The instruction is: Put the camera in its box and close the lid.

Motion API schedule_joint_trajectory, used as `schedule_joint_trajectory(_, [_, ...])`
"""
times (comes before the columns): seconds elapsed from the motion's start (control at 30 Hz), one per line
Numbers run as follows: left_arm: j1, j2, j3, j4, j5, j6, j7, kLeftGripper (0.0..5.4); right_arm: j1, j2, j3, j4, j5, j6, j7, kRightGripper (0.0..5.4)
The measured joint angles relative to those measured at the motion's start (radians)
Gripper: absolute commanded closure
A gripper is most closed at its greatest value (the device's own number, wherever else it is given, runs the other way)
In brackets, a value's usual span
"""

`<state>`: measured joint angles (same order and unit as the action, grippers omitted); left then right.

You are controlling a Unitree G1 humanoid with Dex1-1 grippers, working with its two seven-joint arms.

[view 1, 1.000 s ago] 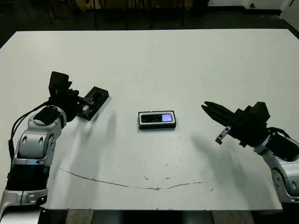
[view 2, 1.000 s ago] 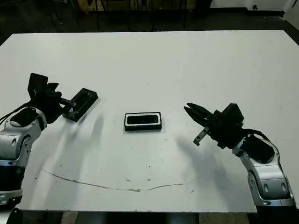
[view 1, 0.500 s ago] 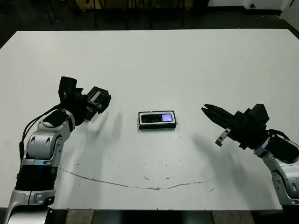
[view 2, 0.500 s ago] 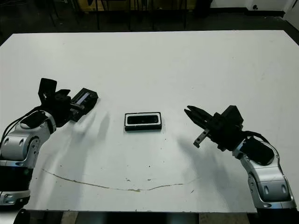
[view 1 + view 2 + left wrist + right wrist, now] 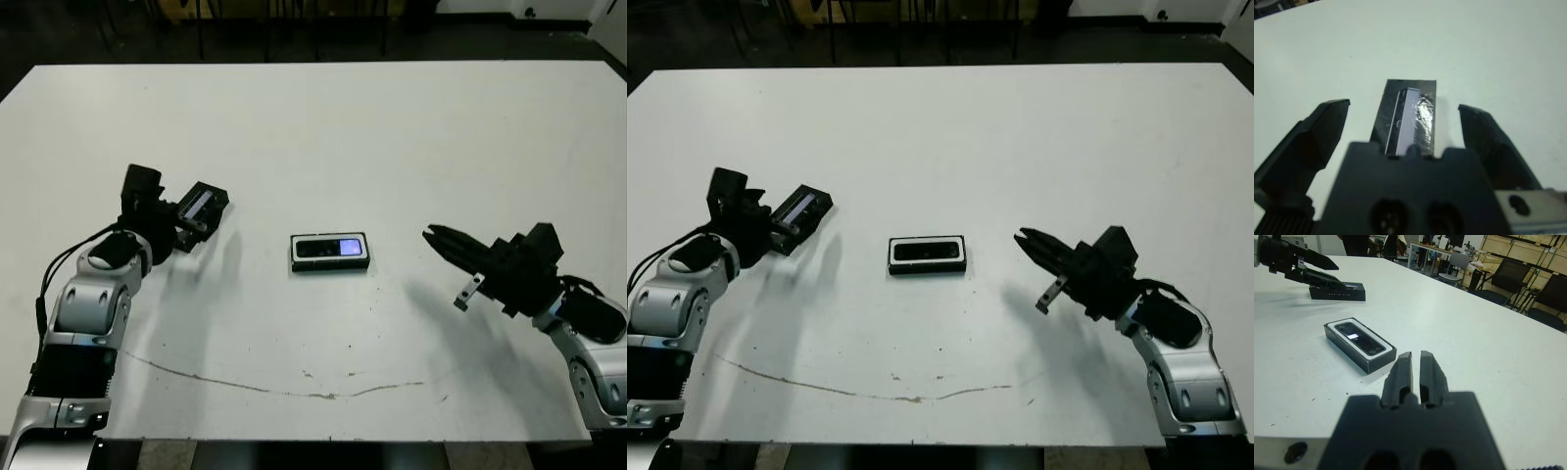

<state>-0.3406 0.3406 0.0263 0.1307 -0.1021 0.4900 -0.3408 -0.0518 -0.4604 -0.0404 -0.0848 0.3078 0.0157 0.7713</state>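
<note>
Fetching lid [image 5: 200, 209]: left gripper [image 5: 1403, 129] at table's 9 o'clock, fingers spread either side of lid, not clamped. Camera [image 5: 330, 248] already seated in box [image 5: 330, 264] at table centre. Right gripper [image 5: 443, 239] at 4 o'clock, fingers together, empty. Next: pinch lid, carry toward box, align, press down.

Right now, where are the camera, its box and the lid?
camera [image 5: 330, 248]: left eye view, on its dark top face beside the glowing panel.
box [image 5: 1374, 364]: right wrist view, on its black outer side wall.
lid [image 5: 798, 209]: right eye view, on its pale window strip.
</note>
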Motion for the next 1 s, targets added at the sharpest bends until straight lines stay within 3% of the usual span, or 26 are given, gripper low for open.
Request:
schedule_joint_trajectory(0.53, [-0.071, 0.041, -0.065, 0.174, -0.014, -0.007, -0.212, 0.0, 0.005, -0.005, 0.003, -0.058, -0.012, 0.045, -0.024, 5.4])
schedule_joint_trajectory(0.87, [-0.071, 0.086, -0.144, 0.194, 0.173, -0.154, -0.071, 0.0, 0.004, -0.004, 0.0, -0.019, 0.014, 0.026, 0.008, 5.4])
schedule_joint_trajectory(1.0, [-0.025, 0.074, -0.101, 0.172, 0.16, -0.175, -0.017, 0.19, 0.003, -0.004, -0.001, -0.013, 0.014, 0.021, 0.01, 5.4])
